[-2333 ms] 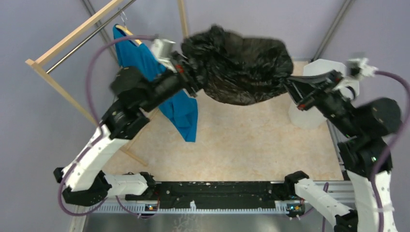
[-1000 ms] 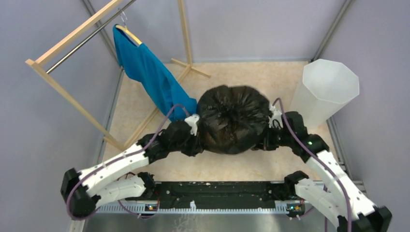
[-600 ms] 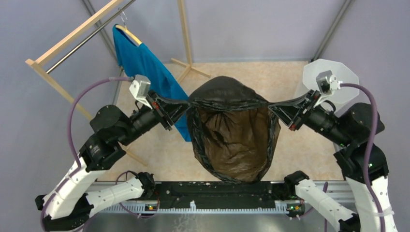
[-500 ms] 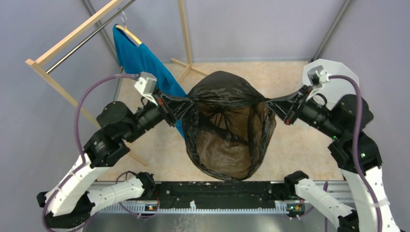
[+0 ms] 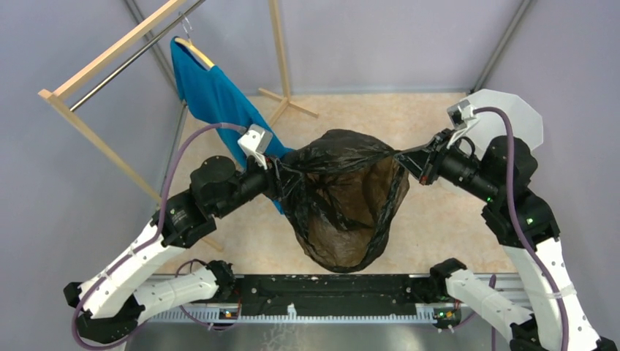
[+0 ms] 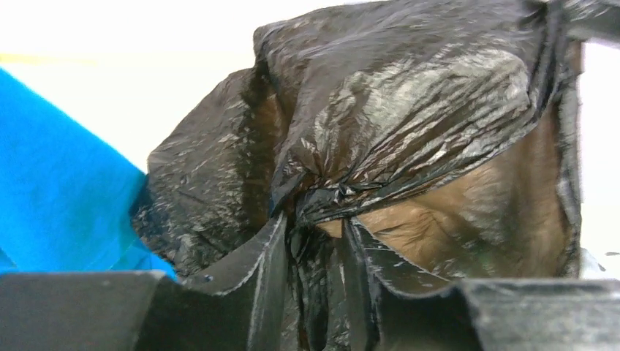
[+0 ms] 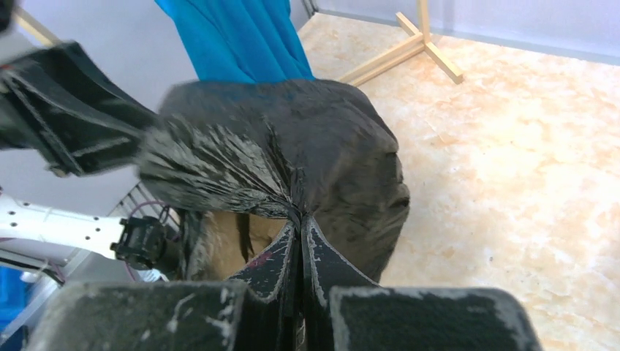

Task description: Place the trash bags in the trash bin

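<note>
**A:** What's different from half a second ago?

**B:** The left gripper (image 5: 281, 178) has swung in toward the middle and dropped a little. The mouth of the trash bag (image 5: 343, 205), which was pulled wide between the two arms, is now narrower and slacker. The right gripper (image 5: 403, 156) has dropped too, but less.

**A:** Are both holding it?

**B:** No, only the right one. The left wrist view shows that gripper's fingers opening around a bunched fold of black film. The right wrist view shows the other pair pinched tight on the opposite edge of the rim.

**A:** And where is the bag?

**B:** It is in the air, hanging between the arms above the table (image 5: 351, 110), with its open mouth tipped up toward the overhead camera. It is not in the trash bin (image 5: 528, 124), which stands at the far right corner behind the right arm.

**A:** So what does that mean for the job?

**B:** I'd say the shaking-out has opened the bag, but the carry to the bin is not yet done. With the mouth slacker, the film may fold shut on the way.

**A:** What's the count?

**B:** There is one bag in view, one bin and two grippers. There is also one blue T-shirt (image 5: 212, 99) on one wooden rack (image 5: 110, 53).
</note>
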`<state>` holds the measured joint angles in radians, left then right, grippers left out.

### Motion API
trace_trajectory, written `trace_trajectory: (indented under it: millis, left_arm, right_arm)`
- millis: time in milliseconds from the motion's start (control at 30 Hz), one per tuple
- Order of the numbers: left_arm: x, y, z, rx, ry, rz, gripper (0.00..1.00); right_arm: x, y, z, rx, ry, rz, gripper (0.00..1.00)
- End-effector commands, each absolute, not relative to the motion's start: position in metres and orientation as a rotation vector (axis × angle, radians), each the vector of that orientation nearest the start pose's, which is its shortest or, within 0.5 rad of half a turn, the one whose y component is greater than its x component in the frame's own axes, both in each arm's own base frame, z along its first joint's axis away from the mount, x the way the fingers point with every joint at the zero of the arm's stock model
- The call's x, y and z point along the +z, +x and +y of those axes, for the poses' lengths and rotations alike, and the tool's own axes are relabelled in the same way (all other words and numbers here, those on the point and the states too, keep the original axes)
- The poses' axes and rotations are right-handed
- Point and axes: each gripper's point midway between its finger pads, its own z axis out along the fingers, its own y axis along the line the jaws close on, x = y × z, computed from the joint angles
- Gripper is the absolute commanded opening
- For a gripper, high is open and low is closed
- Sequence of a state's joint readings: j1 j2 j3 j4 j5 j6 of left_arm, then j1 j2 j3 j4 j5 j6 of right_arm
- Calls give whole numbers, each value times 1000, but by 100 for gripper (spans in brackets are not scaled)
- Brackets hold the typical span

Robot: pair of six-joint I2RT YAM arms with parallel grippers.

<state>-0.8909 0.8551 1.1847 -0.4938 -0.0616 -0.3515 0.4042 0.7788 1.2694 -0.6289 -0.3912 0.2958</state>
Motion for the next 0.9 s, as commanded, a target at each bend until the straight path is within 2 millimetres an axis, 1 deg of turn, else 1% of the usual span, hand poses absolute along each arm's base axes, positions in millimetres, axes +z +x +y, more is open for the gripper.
trace_trajectory:
  millis: [0, 67, 133, 233, 300, 333, 400, 433, 500, 567, 633, 700, 767, 867]
  left_arm:
    - [330, 188, -227, -770, 435, 1845, 46]
    - [312, 186, -225, -763, 420, 1894, 56]
    - [297, 179, -229, -813, 418, 1928, 70]
    - [289, 160, -242, -964, 448, 1938, 83]
    - [287, 149, -248, -1057, 450, 1928, 87]
    - [288, 146, -251, -1098, 447, 1916, 87]
    - [282, 142, -255, -1147, 441, 1918, 88]
    - [277, 142, -257, -1153, 433, 1930, 86]
    - [266, 142, -261, -1167, 424, 1959, 76]
    - [257, 139, -271, -1218, 444, 1978, 68]
    - [247, 133, -282, -1285, 480, 1999, 65]
    - [235, 133, -292, -1316, 489, 2027, 67]
    - [223, 137, -299, -1315, 474, 2050, 73]
    - [214, 147, -311, -1290, 454, 2058, 80]
  right_arm:
    - [417, 183, 169, 931, -325, 1662, 0]
    - [418, 186, 164, 937, -246, 1668, 0]
    - [421, 188, 162, 958, -178, 1657, 0]
    - [423, 190, 164, 980, -158, 1641, 0]
    - [421, 193, 164, 974, -159, 1644, 0]
    - [421, 193, 165, 975, -165, 1643, 0]
    - [420, 192, 167, 986, -177, 1638, 0]
    - [420, 192, 168, 989, -180, 1635, 0]
    - [420, 191, 168, 993, -185, 1628, 0]
    - [419, 190, 168, 990, -189, 1626, 0]
    - [417, 190, 167, 985, -188, 1629, 0]
    - [415, 189, 166, 983, -186, 1628, 0]
    - [414, 189, 166, 983, -187, 1628, 0]
    - [413, 189, 166, 981, -192, 1629, 0]
